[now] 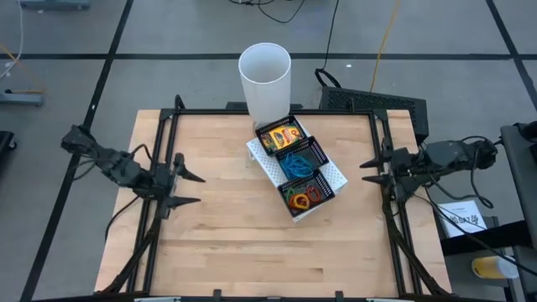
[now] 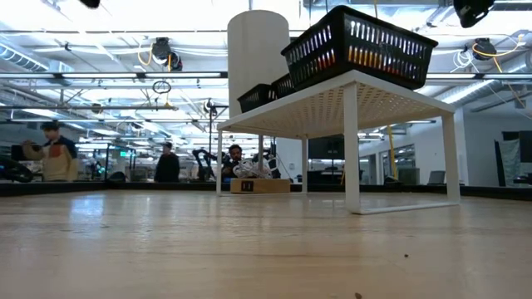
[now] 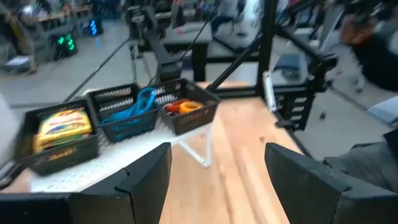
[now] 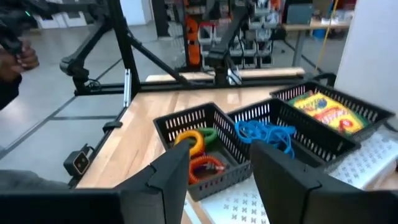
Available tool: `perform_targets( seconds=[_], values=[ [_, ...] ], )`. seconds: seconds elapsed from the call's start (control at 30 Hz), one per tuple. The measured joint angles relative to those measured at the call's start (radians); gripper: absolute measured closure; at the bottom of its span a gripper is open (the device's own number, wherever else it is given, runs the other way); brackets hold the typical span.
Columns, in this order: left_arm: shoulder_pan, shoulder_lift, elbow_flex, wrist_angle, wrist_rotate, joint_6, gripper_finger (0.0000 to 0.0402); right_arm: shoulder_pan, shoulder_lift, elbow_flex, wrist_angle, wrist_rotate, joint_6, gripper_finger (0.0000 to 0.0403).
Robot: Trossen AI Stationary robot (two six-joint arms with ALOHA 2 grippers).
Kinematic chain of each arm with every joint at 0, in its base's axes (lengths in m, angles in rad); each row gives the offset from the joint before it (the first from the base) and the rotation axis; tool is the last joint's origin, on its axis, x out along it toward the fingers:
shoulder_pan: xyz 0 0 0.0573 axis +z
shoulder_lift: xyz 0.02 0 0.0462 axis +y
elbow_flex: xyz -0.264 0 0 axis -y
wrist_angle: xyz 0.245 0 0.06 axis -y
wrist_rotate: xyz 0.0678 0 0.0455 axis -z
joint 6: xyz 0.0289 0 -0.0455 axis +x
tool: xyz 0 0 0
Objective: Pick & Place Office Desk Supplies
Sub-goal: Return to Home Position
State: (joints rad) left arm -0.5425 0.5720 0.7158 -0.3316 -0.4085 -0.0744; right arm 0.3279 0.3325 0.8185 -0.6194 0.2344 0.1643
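Wooden table [image 1: 235,243] is flanked by both arms, each held high at its side edge and pointed toward the middle. Fingers are held spread and empty on the left gripper [image 1: 191,190], and likewise on the right gripper [image 1: 371,172]. Crayon boxes [image 1: 283,136] are seen in the far compartment of the tray [image 1: 324,156], blue bands [image 1: 295,164] in the middle one, and orange, red and green bands [image 1: 305,198] in the near one. The tray is set on a white shelf [image 1: 337,177], just near of the cup [image 1: 265,75].

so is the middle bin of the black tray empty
Not empty: blue rubber-band loops lie inside the middle bin; the high view shows them.
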Motion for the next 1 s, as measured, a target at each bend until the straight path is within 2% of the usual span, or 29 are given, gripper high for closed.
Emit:
perform_targets(
  seconds=[0.1,0.3,0.4,0.57,0.77,1.0],
  values=[
    [0.005,-0.058,-0.126,0.134,0.043,0.020,0.0133,0.000,-0.032,-0.030,0.029,0.000,-0.037,0.0245],
    [0.016,-0.176,-0.382,0.405,0.045,0.043,0.0133,0.000,-0.098,-0.055,0.048,0.000,-0.067,0.0240],
    [0.030,-0.252,-0.481,0.513,0.092,0.077,0.0133,0.000,-0.141,-0.065,0.054,0.000,-0.070,0.0239],
    [0.058,-0.405,-0.556,0.473,0.113,0.081,0.0133,0.000,-0.197,-0.074,0.044,0.000,-0.062,0.0242],
    [0.096,-0.572,-0.561,0.361,0.128,0.105,0.0133,0.000,-0.231,-0.074,0.027,0.000,-0.053,0.0241],
    [0.134,-0.567,-0.580,0.359,0.146,0.128,0.0133,0.000,-0.240,-0.098,0.014,0.000,-0.053,0.0243]
  ],
)
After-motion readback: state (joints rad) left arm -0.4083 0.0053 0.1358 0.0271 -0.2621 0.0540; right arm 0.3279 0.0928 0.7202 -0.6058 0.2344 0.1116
